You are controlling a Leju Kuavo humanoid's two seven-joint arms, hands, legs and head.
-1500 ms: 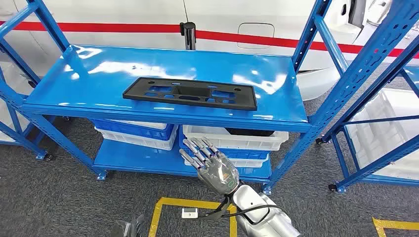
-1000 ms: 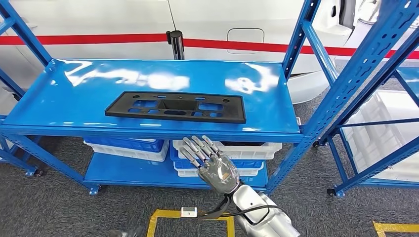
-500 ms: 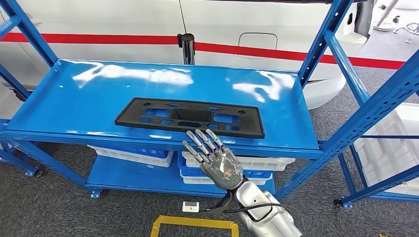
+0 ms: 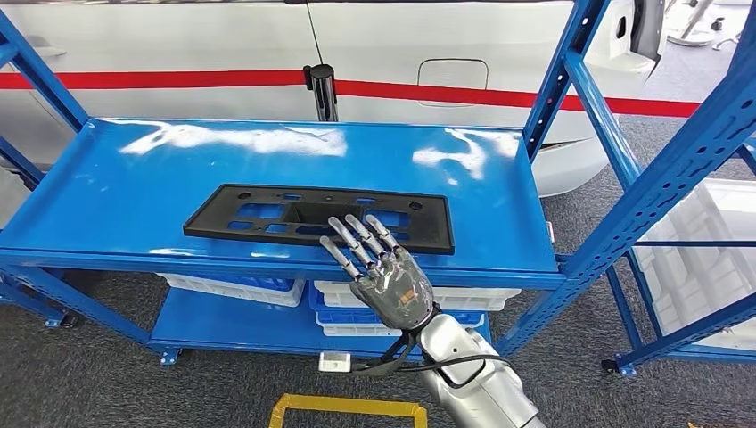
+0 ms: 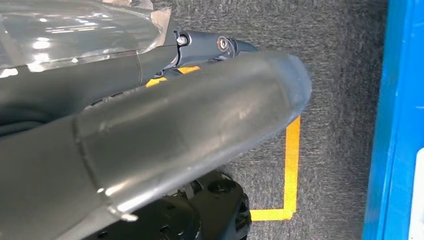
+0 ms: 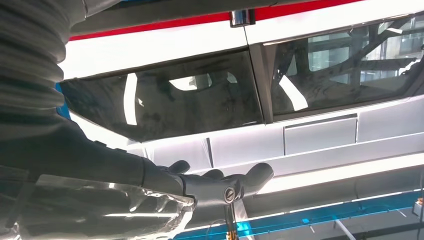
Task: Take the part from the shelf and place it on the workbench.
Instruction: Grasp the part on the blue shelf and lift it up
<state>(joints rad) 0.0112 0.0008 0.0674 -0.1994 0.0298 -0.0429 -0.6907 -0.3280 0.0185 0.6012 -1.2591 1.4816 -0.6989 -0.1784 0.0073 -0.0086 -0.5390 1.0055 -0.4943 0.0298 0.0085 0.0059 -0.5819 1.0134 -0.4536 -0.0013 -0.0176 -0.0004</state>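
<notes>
the black part (image 4: pixel 316 218) lies flat near the front edge of the blue shelf (image 4: pixel 134 178). the right robot hand (image 4: pixel 382 272) hovers at its 6 o'clock, fingers spread, holding nothing. the left robot hand hangs low; i cannot tell its state. the part looks like thin, stiff, light plastic with cutouts; the long front rim seems the best hold.

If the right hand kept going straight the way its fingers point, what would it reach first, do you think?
Probably the white car behind the blue shelf: the right hand has its fingers spread over the part's near edge, though whether they touch it is unclear.
</notes>
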